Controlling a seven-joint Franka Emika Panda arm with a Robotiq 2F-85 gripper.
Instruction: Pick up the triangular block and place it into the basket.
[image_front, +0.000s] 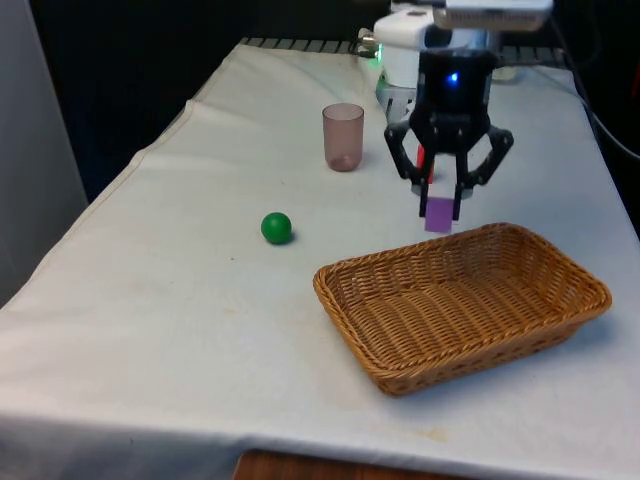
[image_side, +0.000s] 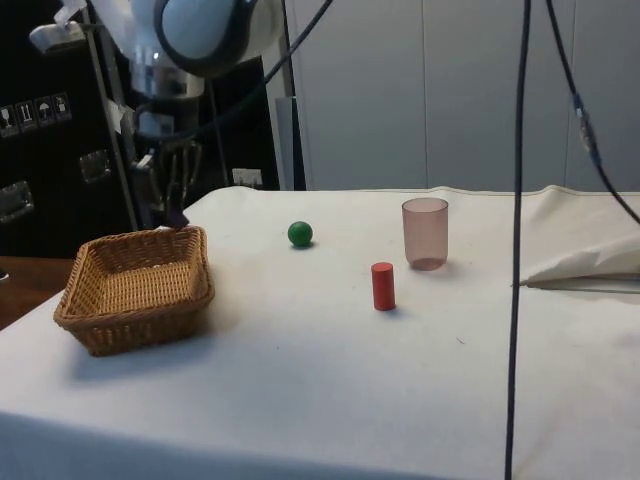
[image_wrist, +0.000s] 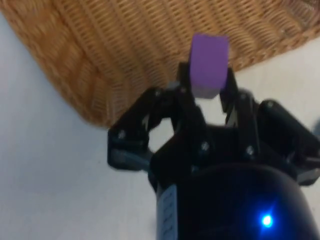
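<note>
While jaws grip a purple block (image_front: 438, 214), basket (image_front: 560, 262) and cup (image_front: 343, 136) hold nothing.

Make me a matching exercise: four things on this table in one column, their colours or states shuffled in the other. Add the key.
Things:
1. ball
2. cylinder
3. block
4. basket

Descriptions:
A. purple, held between the fingers above the basket's edge
B. woven wicker, nothing inside
C. green, resting on the cloth
D. red, standing upright near the translucent cup

Pairs: 1-C, 2-D, 3-A, 4-B
</note>
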